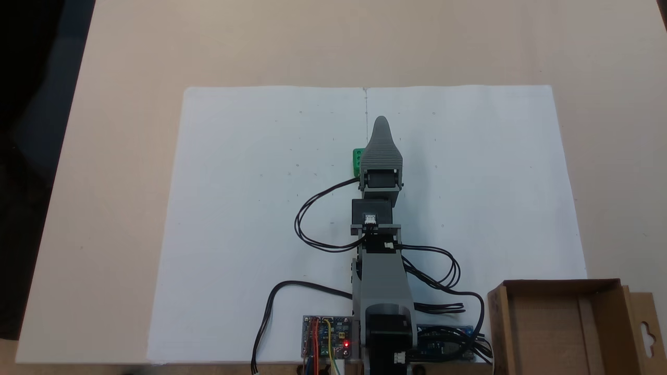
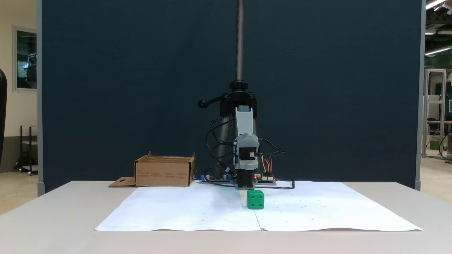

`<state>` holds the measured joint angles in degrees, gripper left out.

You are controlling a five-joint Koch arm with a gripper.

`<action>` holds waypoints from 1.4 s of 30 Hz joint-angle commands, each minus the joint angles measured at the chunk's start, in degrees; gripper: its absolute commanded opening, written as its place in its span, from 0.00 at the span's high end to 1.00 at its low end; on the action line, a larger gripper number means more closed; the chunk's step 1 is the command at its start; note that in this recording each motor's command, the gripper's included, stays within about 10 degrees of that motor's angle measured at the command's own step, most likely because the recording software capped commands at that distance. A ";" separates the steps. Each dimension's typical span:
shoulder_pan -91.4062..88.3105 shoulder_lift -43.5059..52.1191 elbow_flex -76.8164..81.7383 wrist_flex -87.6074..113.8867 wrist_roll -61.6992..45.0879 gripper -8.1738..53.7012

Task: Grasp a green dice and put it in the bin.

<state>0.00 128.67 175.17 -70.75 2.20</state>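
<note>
The green dice (image 1: 357, 162) rests on the white paper, its right part hidden under my gripper in the fixed view from above. From the front the green dice (image 2: 255, 199) stands whole on the paper, showing dark pips. My gripper (image 1: 381, 122) points away from the arm's base, just right of the dice in that view. Its grey ribbed top jaw covers the other, so the gap cannot be seen. From the front the gripper (image 2: 246, 183) is held up, above the dice and slightly left. The bin (image 1: 568, 333), a brown cardboard box, stands beside the base.
The bin (image 2: 164, 171) has a flap with a hang-hole (image 1: 647, 333) lying outward. Black cables (image 1: 312, 219) loop beside the arm. Circuit boards (image 1: 327, 344) sit at the base. White paper (image 1: 250, 208) covers the table's middle, and a dark stand (image 2: 240, 91) rises behind the arm.
</note>
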 commanded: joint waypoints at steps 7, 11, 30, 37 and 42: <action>2.90 6.68 4.13 -6.86 -0.44 0.17; 2.81 6.68 4.13 -6.86 -0.44 0.17; 2.72 6.68 4.13 -6.59 -0.70 0.16; 2.99 6.77 4.13 -5.98 -0.79 0.17; 2.64 6.86 4.13 -6.86 -1.41 0.20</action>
<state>1.93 128.67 175.17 -70.75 2.20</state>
